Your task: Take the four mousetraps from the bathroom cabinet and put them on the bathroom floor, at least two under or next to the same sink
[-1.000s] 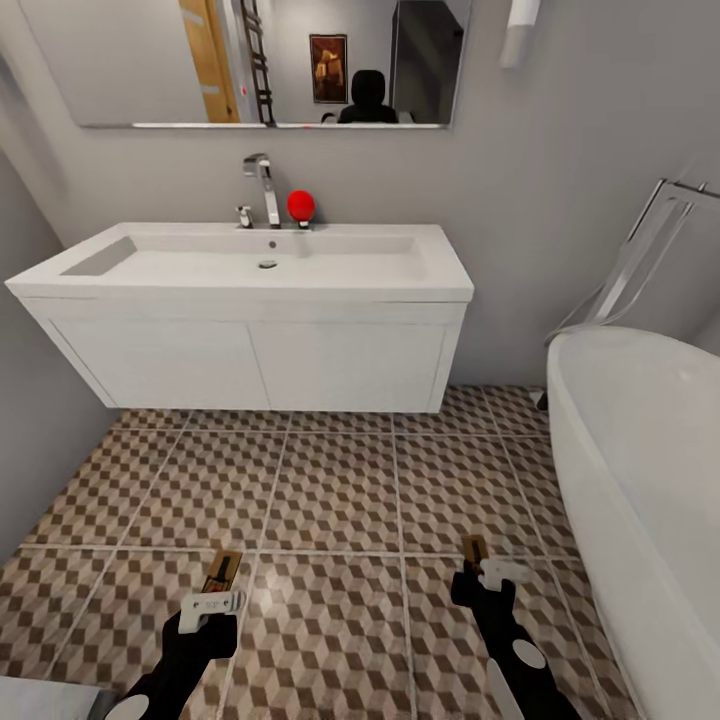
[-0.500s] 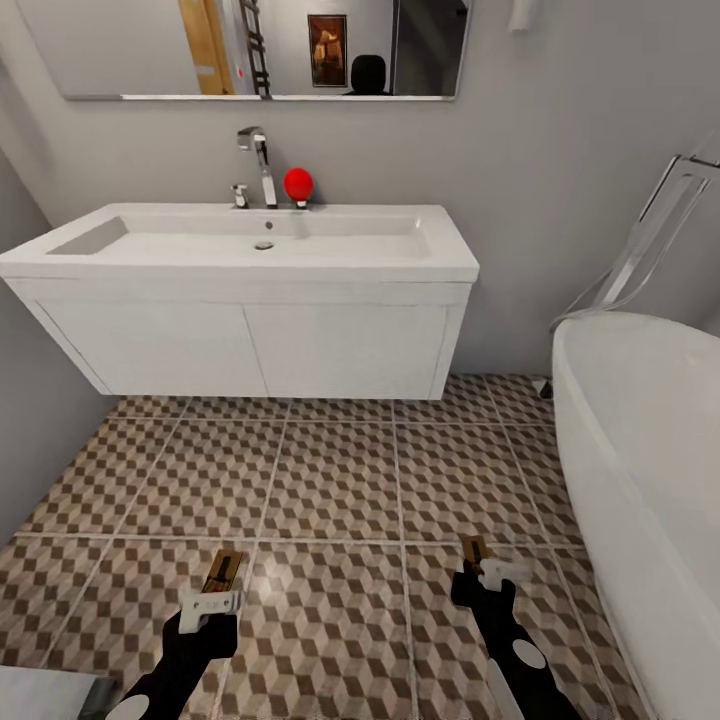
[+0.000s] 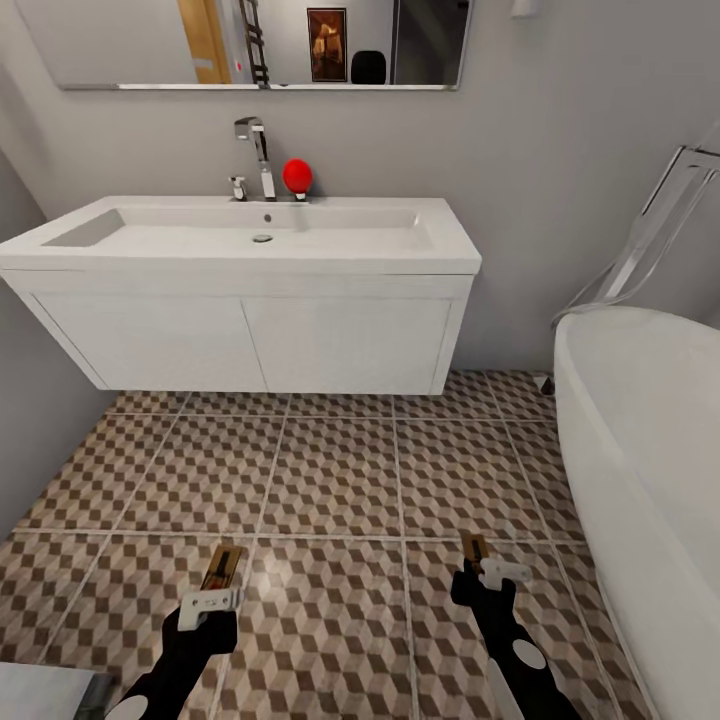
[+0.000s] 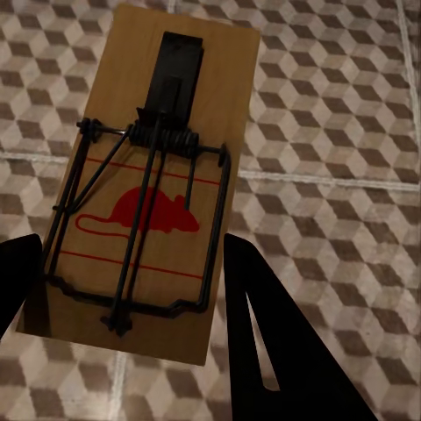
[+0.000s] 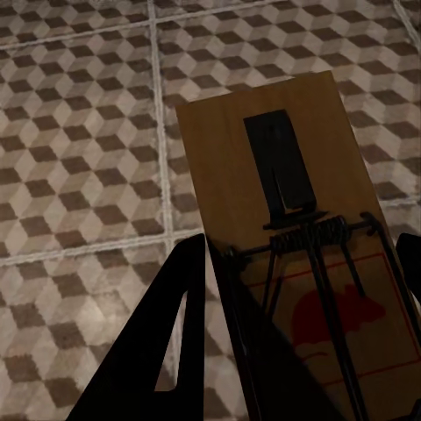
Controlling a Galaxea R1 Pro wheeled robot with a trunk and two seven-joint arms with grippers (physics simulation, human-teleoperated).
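The left gripper [image 3: 212,601] is clamped on a mousetrap [image 3: 221,567], its black fingers [image 4: 281,333] pressing the board's long edges above the cube-patterned bathroom floor [image 3: 330,480]. The right gripper [image 3: 492,572] grips a second mousetrap [image 3: 473,548] the same way. Both traps hang in front of the white wall-hung sink [image 3: 260,240], well short of it; a bathtub [image 3: 640,440] stands beside the sink.

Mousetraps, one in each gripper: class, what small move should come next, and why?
Probably roll closer to the sink. Left gripper and right gripper each hold a mousetrap above the tiled floor, still well short of the sink cabinet.
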